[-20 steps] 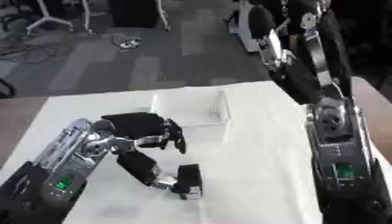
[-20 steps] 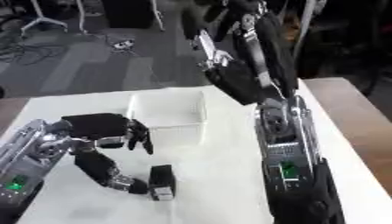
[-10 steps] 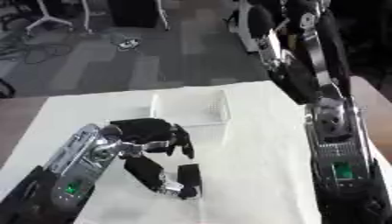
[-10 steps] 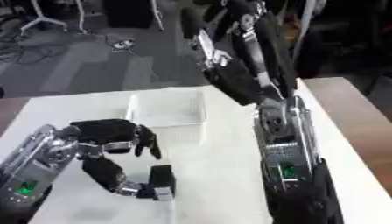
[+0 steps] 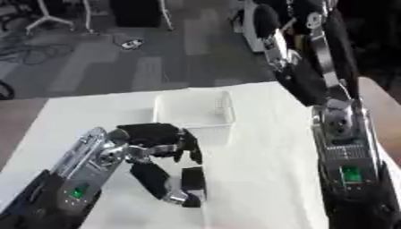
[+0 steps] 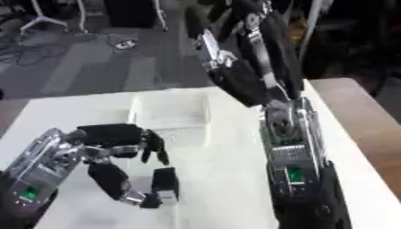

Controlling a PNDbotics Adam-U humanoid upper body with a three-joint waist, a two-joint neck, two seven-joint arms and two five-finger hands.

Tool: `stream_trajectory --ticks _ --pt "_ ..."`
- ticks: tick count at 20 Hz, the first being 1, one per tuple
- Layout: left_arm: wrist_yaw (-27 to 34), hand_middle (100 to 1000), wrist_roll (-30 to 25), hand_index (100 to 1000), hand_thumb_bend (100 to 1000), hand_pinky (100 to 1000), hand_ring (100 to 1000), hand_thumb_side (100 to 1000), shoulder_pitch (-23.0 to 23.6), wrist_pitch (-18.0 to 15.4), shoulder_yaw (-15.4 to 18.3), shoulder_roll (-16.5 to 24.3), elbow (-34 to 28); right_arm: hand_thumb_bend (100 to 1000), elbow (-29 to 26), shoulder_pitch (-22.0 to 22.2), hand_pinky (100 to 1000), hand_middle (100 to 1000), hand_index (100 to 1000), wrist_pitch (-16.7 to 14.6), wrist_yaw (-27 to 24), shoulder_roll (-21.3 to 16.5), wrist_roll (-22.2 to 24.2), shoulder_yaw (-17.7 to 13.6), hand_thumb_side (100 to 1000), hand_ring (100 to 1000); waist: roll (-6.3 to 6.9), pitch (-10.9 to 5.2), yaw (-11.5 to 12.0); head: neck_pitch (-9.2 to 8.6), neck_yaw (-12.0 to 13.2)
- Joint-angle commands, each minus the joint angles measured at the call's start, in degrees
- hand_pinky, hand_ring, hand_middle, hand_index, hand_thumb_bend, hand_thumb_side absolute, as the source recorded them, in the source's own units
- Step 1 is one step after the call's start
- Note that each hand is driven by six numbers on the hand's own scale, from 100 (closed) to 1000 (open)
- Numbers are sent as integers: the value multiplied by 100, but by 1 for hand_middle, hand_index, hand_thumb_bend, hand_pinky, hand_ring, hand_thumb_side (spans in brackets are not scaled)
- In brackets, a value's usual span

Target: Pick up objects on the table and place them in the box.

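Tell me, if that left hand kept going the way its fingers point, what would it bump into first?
Probably the small black object: the left hand curls above it, fingers aimed down. The white box lies beyond, though depth is unclear.

Left hand (image 5: 160, 145) over white surface (image 5: 258, 179), near-left of white box (image 5: 194, 112), fingers curled downward, thumb reaching near. Small black block (image 5: 193, 182) upright against thumb tip, just beside fingers. Box open-topped, at far centre. Right arm along right side, raised; its hand in sight at the top.
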Motion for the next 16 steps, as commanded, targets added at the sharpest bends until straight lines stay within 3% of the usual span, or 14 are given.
stream_trajectory --ticks 1,16 --pt "-61 701 -121 799 532 406 580 724 -96 -112 10 44 -27 319 -61 -75 132 528 737 -1 -8 21 8 11 1000 414 8 -47 -5 8 58" --pt "-292 669 53 772 467 378 549 740 -120 -218 19 30 70 319 -55 -79 132 528 734 -7 -12 17 27 20 1000 414 6 -45 -5 10 57"
